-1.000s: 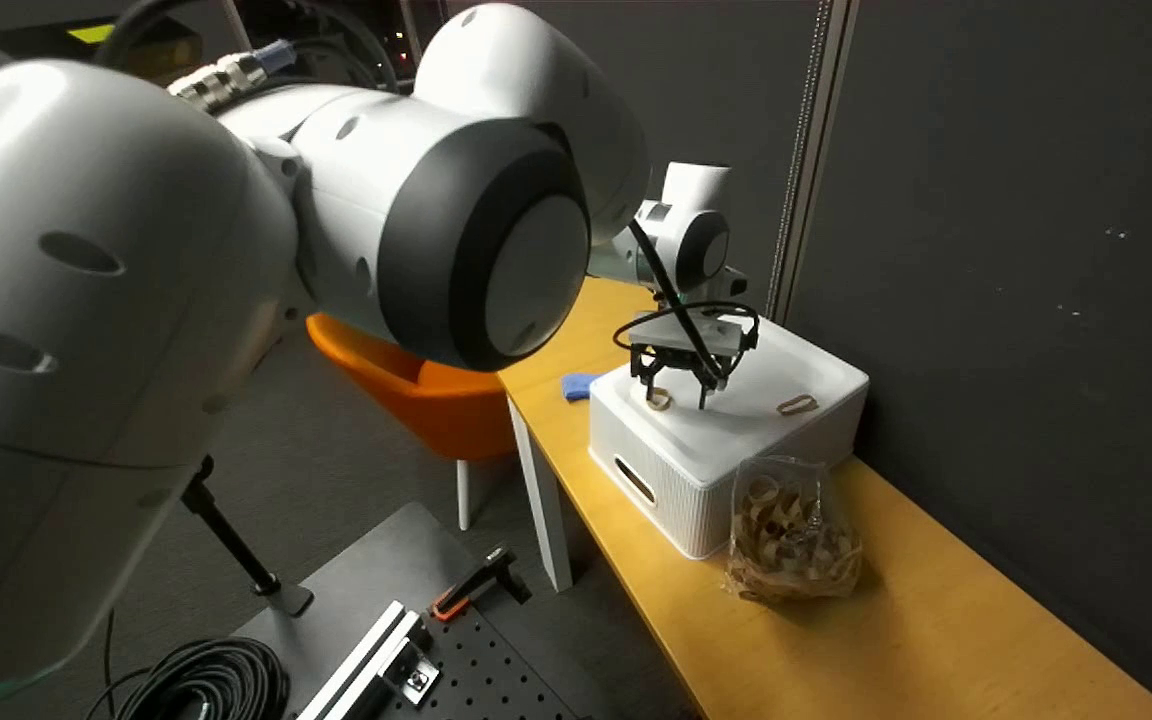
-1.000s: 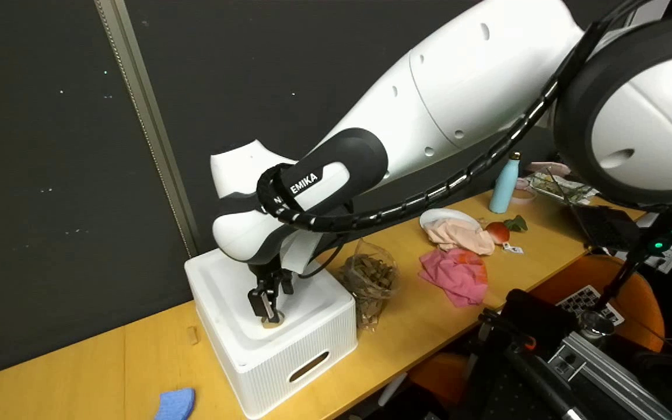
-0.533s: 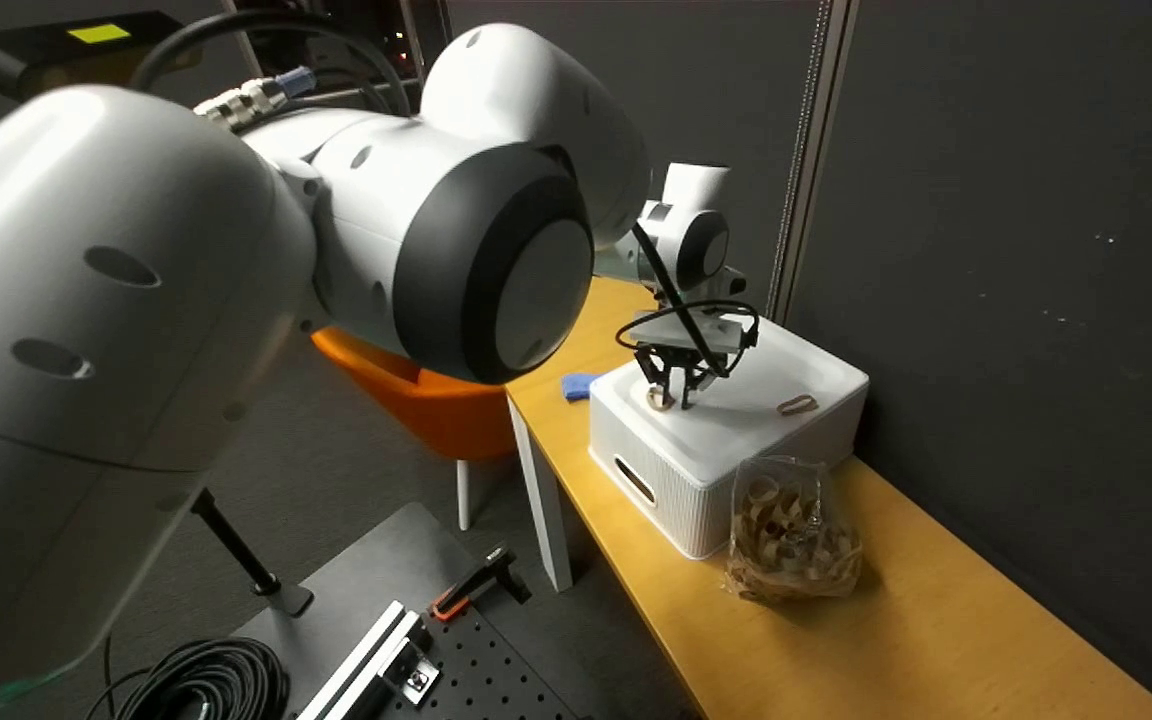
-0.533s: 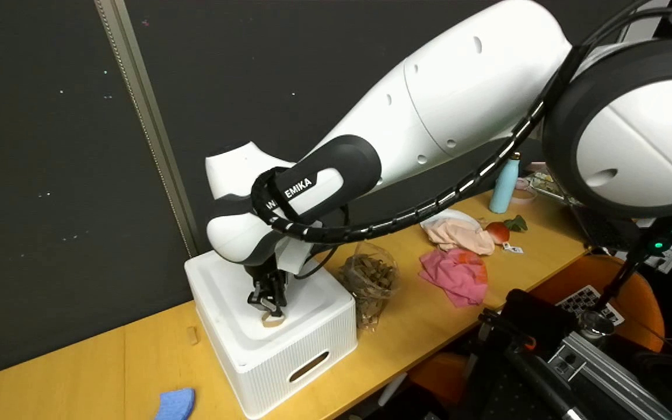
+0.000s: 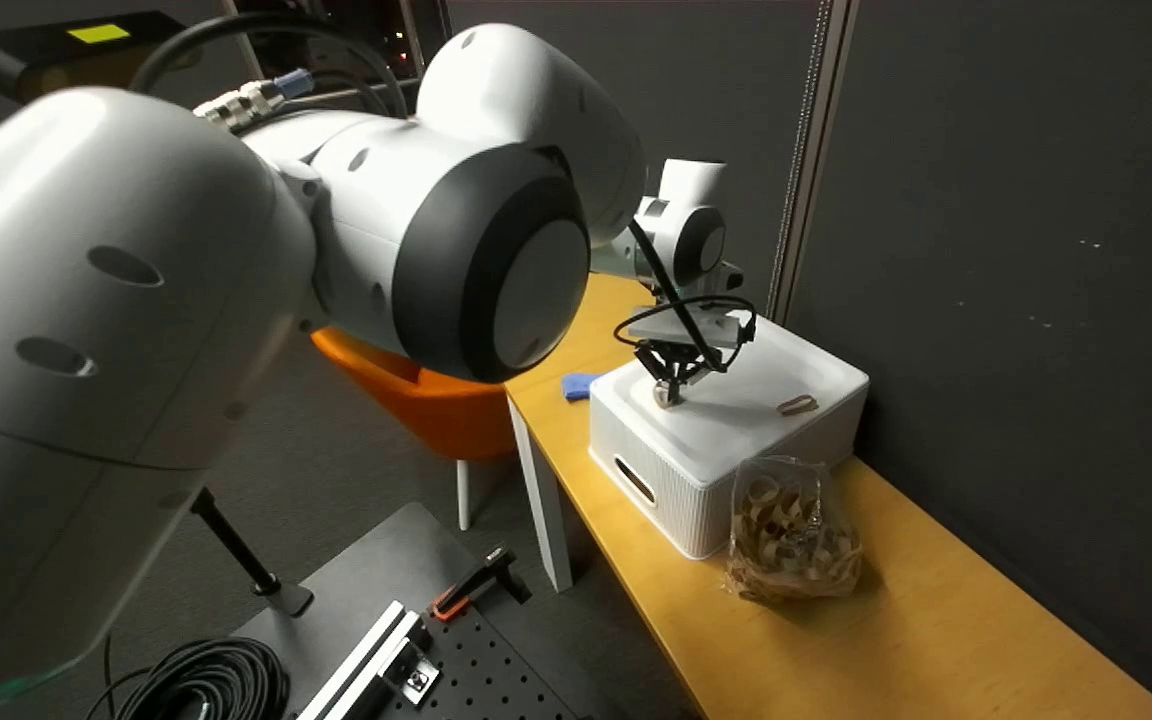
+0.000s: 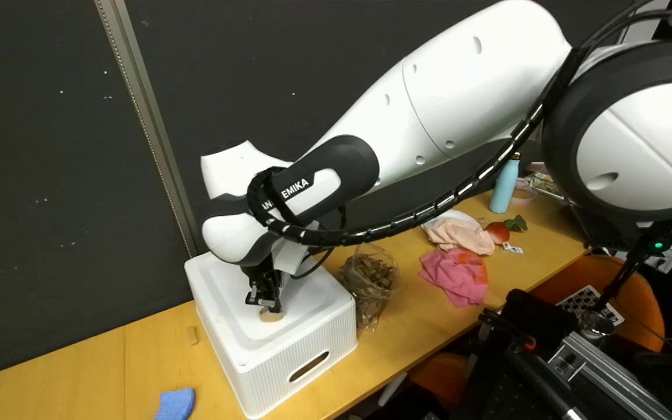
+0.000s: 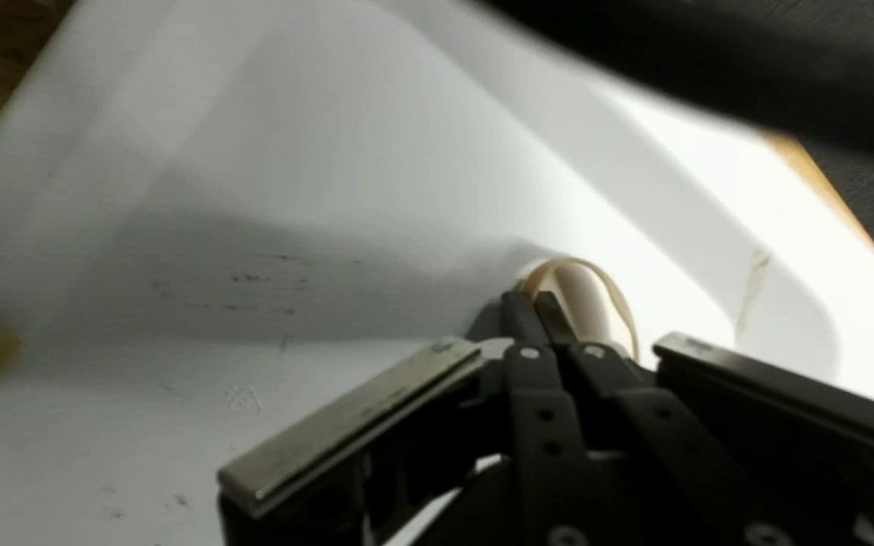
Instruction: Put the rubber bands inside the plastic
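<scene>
Jaws pinch one rubber band (image 6: 270, 317) by its side, presumably to load the plastic bag (image 5: 794, 535) between long edges of the surface (image 5: 946, 640).

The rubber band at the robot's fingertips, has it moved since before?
Yes: in both exterior views, the rubber band sits slightly nearer the wall on the white box.

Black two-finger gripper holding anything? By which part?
A thin tan rubber band, by one side of its loop, pinched between the tips of the black two-finger gripper.

The rubber band (image 6: 270, 317) is tan, the hand (image 7: 535, 305) black and grey, the ribbed box (image 6: 276, 373) white.
</scene>
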